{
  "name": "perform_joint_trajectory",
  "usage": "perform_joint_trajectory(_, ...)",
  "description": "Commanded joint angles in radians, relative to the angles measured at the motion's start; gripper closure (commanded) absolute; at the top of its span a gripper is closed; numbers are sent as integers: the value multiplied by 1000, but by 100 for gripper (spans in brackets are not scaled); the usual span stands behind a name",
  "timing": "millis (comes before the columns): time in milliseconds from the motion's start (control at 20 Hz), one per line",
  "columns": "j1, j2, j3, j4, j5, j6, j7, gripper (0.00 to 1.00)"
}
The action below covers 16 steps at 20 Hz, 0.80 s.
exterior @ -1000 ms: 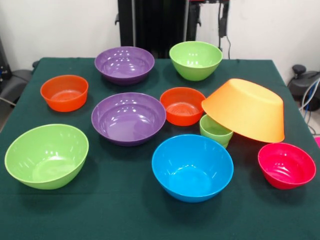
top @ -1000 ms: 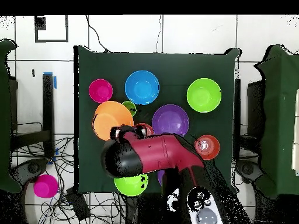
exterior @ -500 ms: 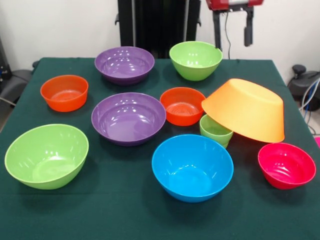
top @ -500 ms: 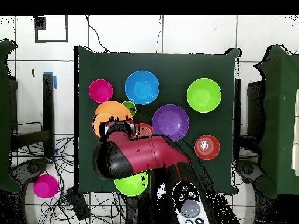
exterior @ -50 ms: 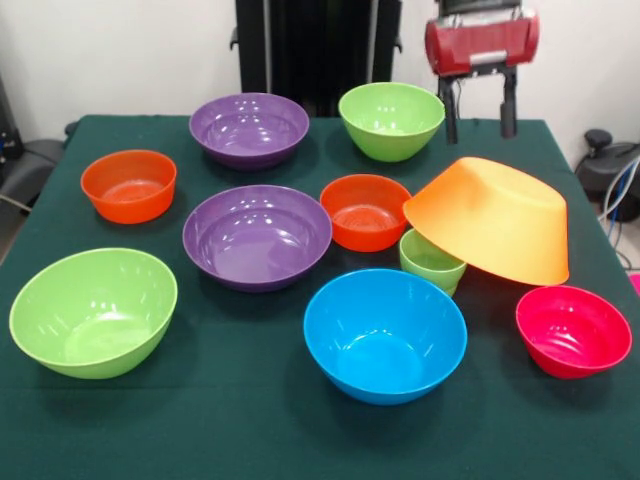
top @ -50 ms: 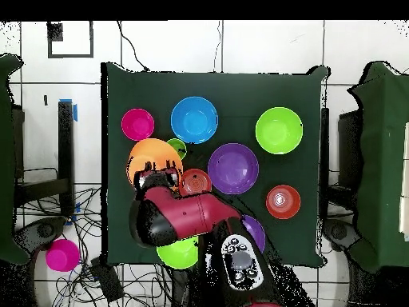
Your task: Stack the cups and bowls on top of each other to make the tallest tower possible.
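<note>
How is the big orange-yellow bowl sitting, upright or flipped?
Flipped and tilted: the orange-yellow bowl lies mouth-down, its left rim propped on the small green cup, its right rim down near the table.

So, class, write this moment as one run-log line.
gripper: open, empty, above orange-yellow bowl | bowl: upside down, tilted on green cup | other bowls: upright, unstacked

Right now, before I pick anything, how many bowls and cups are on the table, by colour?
Purple bowls: 2
Light-green bowls: 2
Orange-red bowls: 2
Blue bowl: 1
Orange-yellow bowl, tipped on the cup: 1
Pink-red bowl: 1
Light-green cup: 1
Total: 10
</note>
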Motion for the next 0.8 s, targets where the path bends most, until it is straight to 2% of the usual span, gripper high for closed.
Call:
perform_joint_trajectory(50, 54, 166, -123, -64, 3, -58, 124, 0)
perform_joint_trajectory(150, 68, 215, -145, -85, 12, -71, 121, 0)
perform_joint_trajectory(300, 86, 270, -167, -97, 23, -141, 137, 0)
perform_joint_trajectory(500, 88, 330, -155, -115, 33, -181, 144, 0)
perform_joint_trajectory(800, 105, 301, -165, -68, 70, -192, 163, 0)
